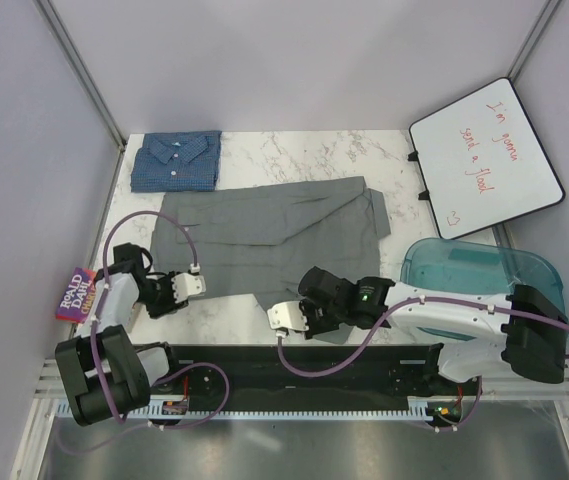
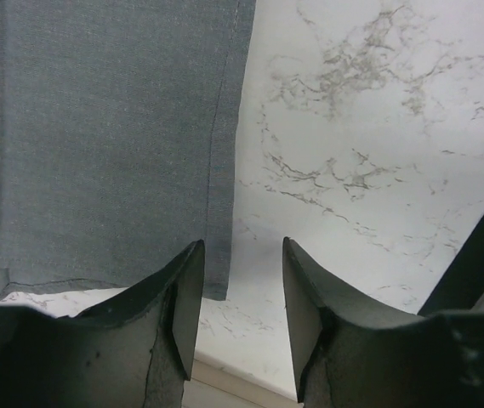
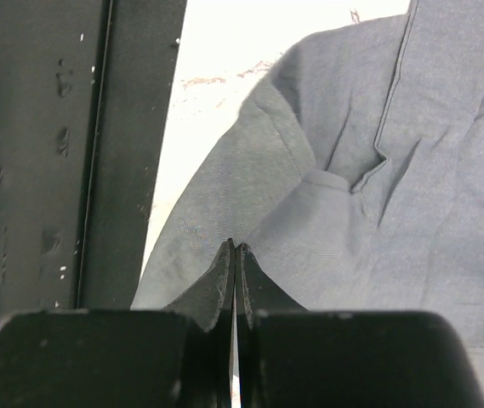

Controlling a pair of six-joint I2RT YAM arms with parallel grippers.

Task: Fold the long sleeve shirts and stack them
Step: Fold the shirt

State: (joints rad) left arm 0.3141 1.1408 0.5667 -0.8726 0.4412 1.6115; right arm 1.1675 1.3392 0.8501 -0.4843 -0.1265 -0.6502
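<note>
The grey shirt lies spread flat across the middle of the marble table. The blue checked shirt lies folded at the back left corner, collar up. My left gripper is open and empty at the grey shirt's near left corner. In the left wrist view that corner's hem lies by the left finger. My right gripper is shut at the shirt's near edge. In the right wrist view its tips pinch bunched grey cloth.
A colourful paperback book lies at the table's left front edge. A whiteboard leans at the back right. A blue plastic bin stands at the right. A black rail runs along the near edge.
</note>
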